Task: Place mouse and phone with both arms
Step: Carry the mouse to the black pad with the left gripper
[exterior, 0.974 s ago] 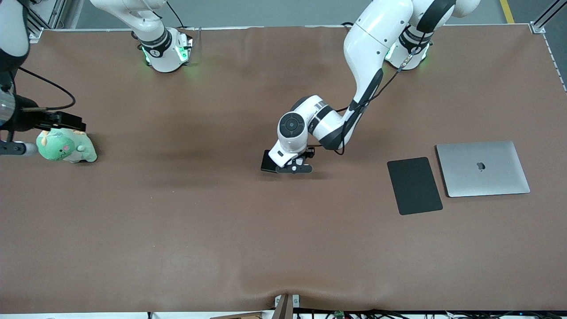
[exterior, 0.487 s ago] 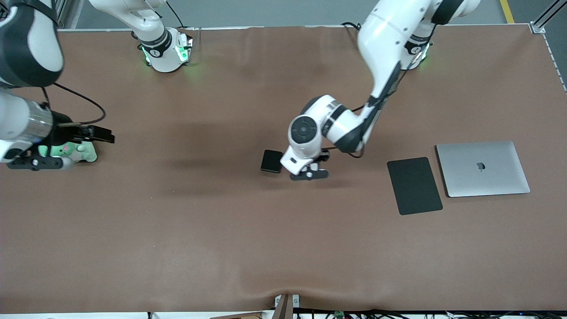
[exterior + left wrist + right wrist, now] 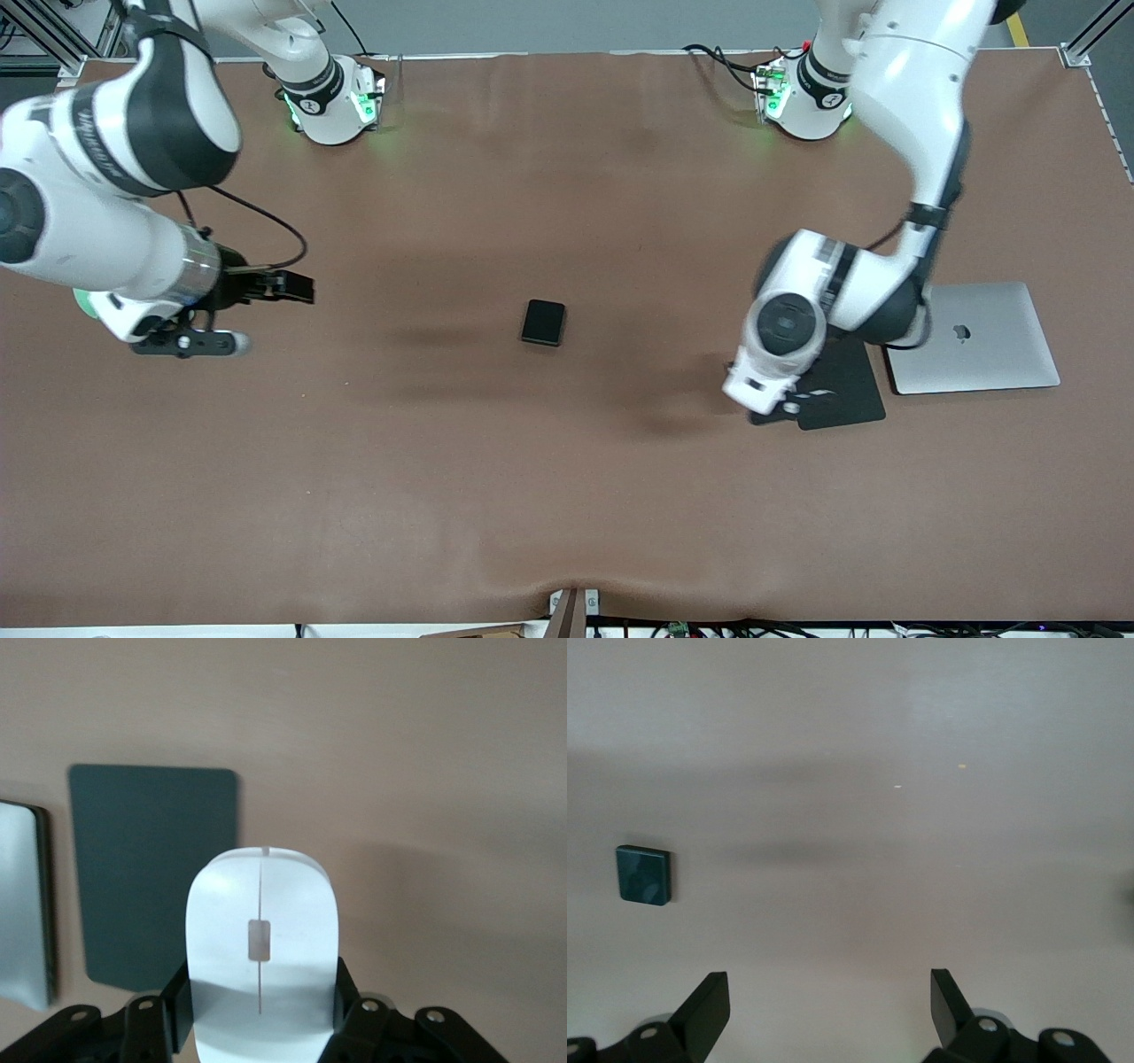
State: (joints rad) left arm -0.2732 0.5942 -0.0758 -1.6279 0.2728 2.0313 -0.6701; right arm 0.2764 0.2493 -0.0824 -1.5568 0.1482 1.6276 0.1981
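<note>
Two grippers are hanging over the brown bench [image 3: 567, 496], each one near its own end. The left gripper [image 3: 259, 1023] is holding the white mouse [image 3: 261, 948]: its fingers [image 3: 177, 1010] are clamped on the two long sides of the mouse, and the front part of the mouse is sticking out past the fingertips. In the front view this gripper [image 3: 780, 403] is standing over the edge of the black mouse pad [image 3: 842, 381], and the silver laptop [image 3: 983, 341] is lying just beside the pad, closed. The right gripper [image 3: 828, 1005] is hanging with its fingers [image 3: 704, 1010] wide apart and nothing is sitting between them. The black phone [image 3: 543, 322] is lying flat on the bench near the middle, well apart from both pairs of fingers. In the right wrist view the phone [image 3: 644, 874] is showing ahead of the open fingers and off to one side.
</note>
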